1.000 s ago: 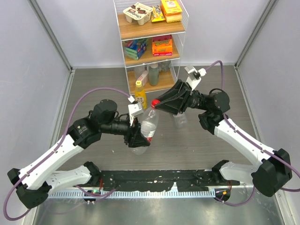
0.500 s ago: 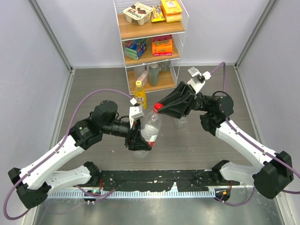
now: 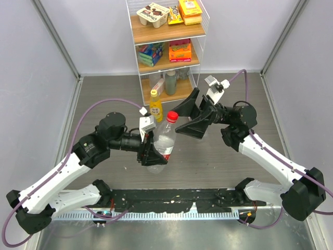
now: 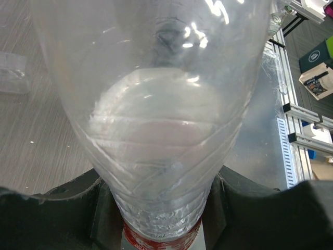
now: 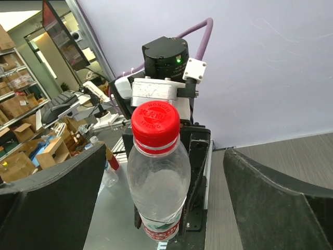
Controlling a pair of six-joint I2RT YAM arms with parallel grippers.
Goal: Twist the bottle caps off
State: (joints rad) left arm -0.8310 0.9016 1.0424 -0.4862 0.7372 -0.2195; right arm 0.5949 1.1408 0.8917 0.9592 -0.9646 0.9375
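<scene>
Left gripper (image 3: 150, 152): fingers pinched on the lower body of the clear bottle (image 3: 165, 136), which leans toward 1 o'clock at mid-table. Right gripper (image 3: 180, 120): fingers spread, flanking the red cap (image 3: 172, 115) without contact. Yellow bottle (image 3: 155, 107) stands at 11 o'clock, before the rack (image 3: 166, 33).

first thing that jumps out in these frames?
The clear bottle with its red cap on, held tilted at mid-table by the left gripper, which is shut around its lower body. The right gripper stands wide open on either side of the cap, not touching it. Behind, a rack of snack boxes at the back wall, with a yellow bottle standing in front of it.
</scene>
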